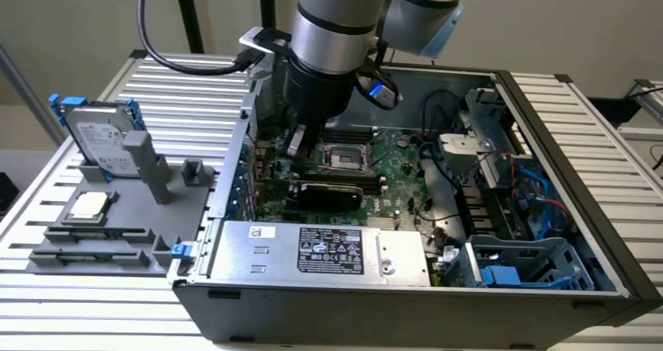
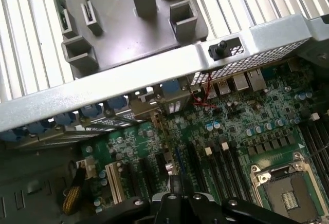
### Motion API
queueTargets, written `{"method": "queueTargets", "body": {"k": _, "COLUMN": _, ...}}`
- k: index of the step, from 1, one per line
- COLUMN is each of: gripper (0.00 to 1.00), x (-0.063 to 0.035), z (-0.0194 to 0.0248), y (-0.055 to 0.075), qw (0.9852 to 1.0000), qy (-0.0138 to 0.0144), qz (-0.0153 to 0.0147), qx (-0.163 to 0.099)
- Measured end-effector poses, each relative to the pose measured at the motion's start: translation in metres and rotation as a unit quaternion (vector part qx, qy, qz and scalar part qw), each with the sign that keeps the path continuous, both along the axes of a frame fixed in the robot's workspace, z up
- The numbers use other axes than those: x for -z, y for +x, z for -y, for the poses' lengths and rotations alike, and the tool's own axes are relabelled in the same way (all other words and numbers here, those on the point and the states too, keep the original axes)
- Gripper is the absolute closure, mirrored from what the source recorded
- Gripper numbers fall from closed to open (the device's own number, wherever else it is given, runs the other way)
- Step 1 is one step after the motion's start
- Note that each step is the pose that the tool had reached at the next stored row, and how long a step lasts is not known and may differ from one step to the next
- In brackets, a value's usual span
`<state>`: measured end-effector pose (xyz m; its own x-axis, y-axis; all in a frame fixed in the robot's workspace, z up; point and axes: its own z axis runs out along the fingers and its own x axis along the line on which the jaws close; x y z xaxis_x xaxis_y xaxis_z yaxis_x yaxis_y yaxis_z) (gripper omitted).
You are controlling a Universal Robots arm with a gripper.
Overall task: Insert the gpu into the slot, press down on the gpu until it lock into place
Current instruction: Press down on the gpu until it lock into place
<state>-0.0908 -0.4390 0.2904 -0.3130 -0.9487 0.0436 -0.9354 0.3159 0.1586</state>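
The gpu (image 1: 323, 194), a black card with a green board edge along its top, stands on the motherboard in the open computer case, just behind the silver power supply. My gripper (image 1: 297, 155) reaches down into the case right above the card's end on the exterior view's left. It doesn't hold the card; whether it touches it is hidden by the arm. In the wrist view my gripper (image 2: 175, 196) hangs over the row of expansion connectors. A thin bright-blue strip of the slot (image 2: 178, 158) runs straight out from it toward the case's rear wall.
The silver power supply box (image 1: 321, 250) fills the case's near side. The processor socket (image 1: 347, 158) and black memory sockets (image 2: 313, 136) lie beside the gripper. Cables and a blue drive cage (image 1: 518, 269) occupy the exterior view's right. A grey fixture (image 1: 124, 203) outside holds a hard drive (image 1: 98, 133).
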Motion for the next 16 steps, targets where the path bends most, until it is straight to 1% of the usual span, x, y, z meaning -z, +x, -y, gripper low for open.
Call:
{"method": "queueTargets", "body": {"k": 5, "gripper": 0.89, "x": -0.0001, "z": -0.0002, "y": -0.0005, "qw": 0.9995, "qy": -0.0138, "qz": -0.0258, "qx": -0.01}}
{"method": "queueTargets", "body": {"k": 10, "gripper": 0.89, "x": 0.0, "z": -0.0004, "y": -0.001, "qw": 0.9981, "qy": -0.0276, "qz": -0.0515, "qx": -0.02}}
{"method": "queueTargets", "body": {"k": 13, "gripper": 0.89, "x": 0.0, "z": -0.0006, "y": -0.0014, "qw": 0.9967, "qy": -0.0363, "qz": -0.0687, "qx": -0.025}}
{"method": "queueTargets", "body": {"k": 16, "gripper": 0.89, "x": -0.0001, "z": -0.002, "y": -0.0025, "qw": 0.9947, "qy": -0.0438, "qz": -0.0889, "qx": -0.028}}
